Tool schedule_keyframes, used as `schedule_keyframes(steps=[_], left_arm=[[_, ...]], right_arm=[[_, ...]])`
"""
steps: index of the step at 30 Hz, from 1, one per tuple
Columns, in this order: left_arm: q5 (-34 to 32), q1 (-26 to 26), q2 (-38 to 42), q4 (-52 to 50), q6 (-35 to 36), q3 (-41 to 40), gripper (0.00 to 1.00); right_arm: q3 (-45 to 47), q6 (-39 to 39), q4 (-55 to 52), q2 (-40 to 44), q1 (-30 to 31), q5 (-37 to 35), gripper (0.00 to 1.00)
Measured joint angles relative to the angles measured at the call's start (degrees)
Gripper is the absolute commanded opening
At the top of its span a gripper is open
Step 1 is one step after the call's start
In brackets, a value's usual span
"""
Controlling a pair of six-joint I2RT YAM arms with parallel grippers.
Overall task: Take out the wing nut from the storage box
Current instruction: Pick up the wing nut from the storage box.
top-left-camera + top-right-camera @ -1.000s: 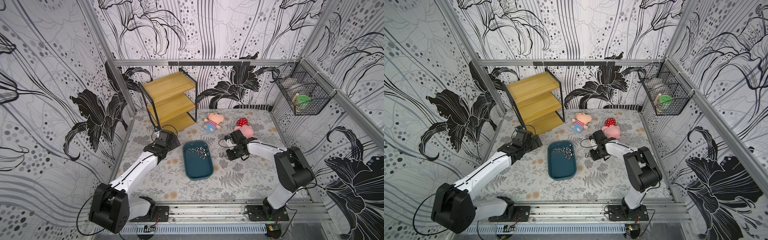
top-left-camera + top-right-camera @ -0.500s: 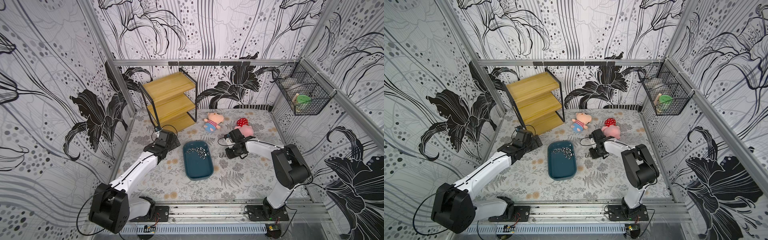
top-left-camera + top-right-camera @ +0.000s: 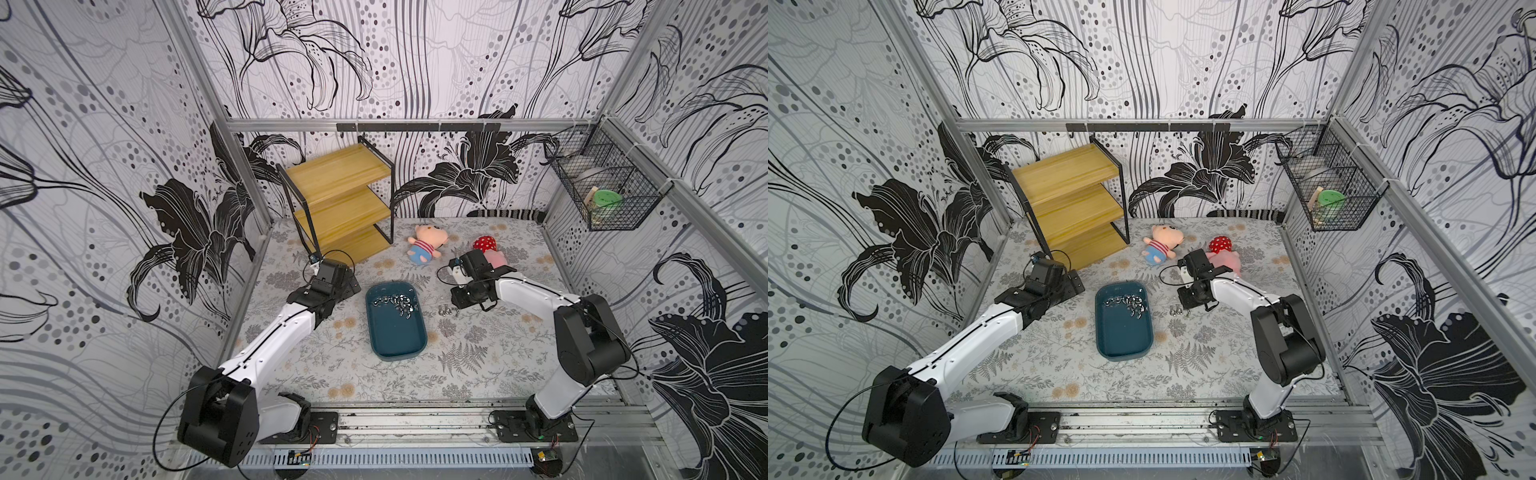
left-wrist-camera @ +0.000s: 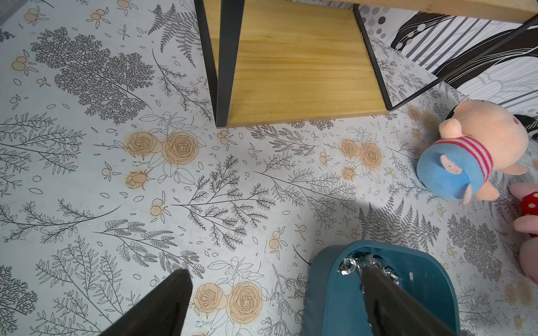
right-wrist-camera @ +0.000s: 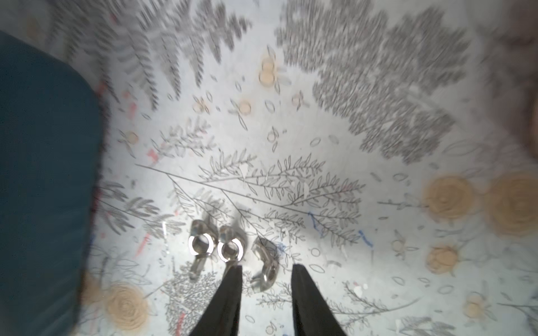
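Obs: storage box (image 3: 395, 338) lies mid-tabletop (image 3: 478, 365), long axis running 12 to 6. A heap of wing nuts (image 3: 395, 302) crowds its 12 o'clock end; the 6 o'clock half is bare. Three loose wing nuts (image 3: 446, 311) lie outside it on the tabletop, just beside the rim at the box's 2 o'clock.

R arm: right end effector (image 5: 266, 267) sits low over those three, jaws parted, gripping nothing. The nearest wing nut (image 5: 263, 256) lies flat at its fingertips, with the other two side by side toward the box. Judgement: the drop spot is close to the rim for a short carry, yet clear of the wall.

L arm: left end effector (image 4: 275, 267) hangs at the box's 10 o'clock corner, jaws wide, empty. It is probably parked to leave the box free.

Room: open tabletop from 3 to 6 o'clock. A pink plush pig (image 3: 494, 258) lies close behind the right wrist at 12. The wooden shelf (image 3: 340, 199) stands at 11, well apart. The box rim is the edge to clear on any return reach.
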State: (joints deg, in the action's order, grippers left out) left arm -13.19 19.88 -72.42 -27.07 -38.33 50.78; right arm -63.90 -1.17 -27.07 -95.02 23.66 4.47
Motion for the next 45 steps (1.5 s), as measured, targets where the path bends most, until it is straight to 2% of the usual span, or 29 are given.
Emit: schedule_keyframes(steps=[4, 9, 17, 26, 45], left_arm=[[-0.1, 0.8, 0.0, 0.0, 0.1, 0.2, 0.96], [-0.1, 1.4, -0.1, 0.0, 0.1, 0.4, 0.95], [-0.1, 1.4, -0.1, 0.0, 0.0, 0.4, 0.96], [0.4, 1.4, 0.0, 0.2, -0.4, 0.4, 0.96], [0.4, 1.4, 0.9, 0.3, -0.4, 0.2, 0.96]], right_arm=[[-4.7, -0.3, -0.9, 3.3, 3.5, -0.1, 0.37], [-9.9, -1.4, -1.1, 3.9, 12.7, -0.4, 0.37], [-15.5, -4.7, 0.5, -1.0, 22.5, 0.0, 0.37], [-20.2, -7.1, 0.8, -12.3, 26.1, -1.4, 0.37], [-23.0, -9.6, -5.1, -20.4, 26.1, -10.1, 0.34]])
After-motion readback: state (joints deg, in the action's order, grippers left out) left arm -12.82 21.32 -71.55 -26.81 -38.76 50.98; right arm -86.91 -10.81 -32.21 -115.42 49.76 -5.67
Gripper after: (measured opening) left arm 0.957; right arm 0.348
